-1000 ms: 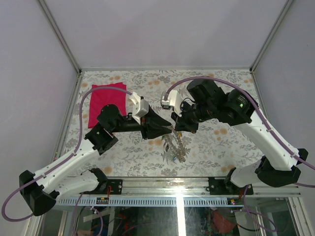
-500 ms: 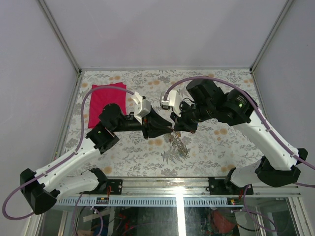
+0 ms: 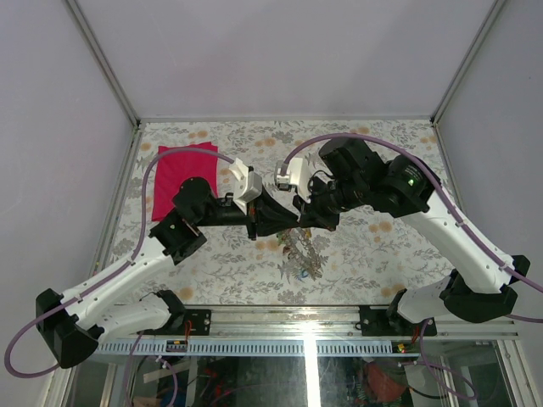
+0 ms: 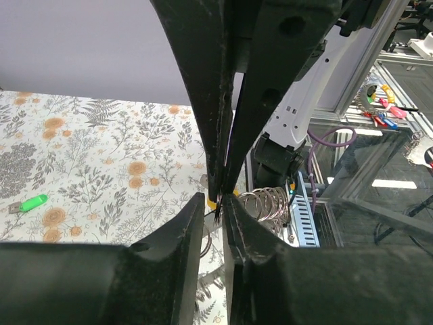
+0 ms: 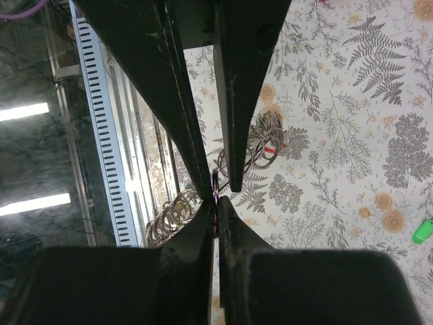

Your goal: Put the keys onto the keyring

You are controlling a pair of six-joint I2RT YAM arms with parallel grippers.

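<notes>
My left gripper [image 3: 287,222] and right gripper [image 3: 302,219] meet tip to tip above the middle of the table. Both are shut on one thin metal piece seen edge-on, the keyring [image 5: 215,194]. In the left wrist view it is a dark sliver [image 4: 218,211] between my fingers [image 4: 186,230], with a yellow bit [image 4: 212,202] by the right gripper's tips. A bunch of silver rings and keys [image 3: 299,254] hangs below the grippers; it also shows in the left wrist view [image 4: 267,203] and the right wrist view [image 5: 260,145]. A green-headed key [image 4: 30,202] lies loose on the tablecloth.
A red cloth [image 3: 182,176] lies at the far left of the flowered tablecloth. A slotted rail [image 3: 280,346] runs along the near edge. The green key also shows at the right in the right wrist view [image 5: 423,231]. White walls enclose the table.
Both grippers have stayed almost still, staying pinched together. The hanging bunch of rings and keys has swung a little.
</notes>
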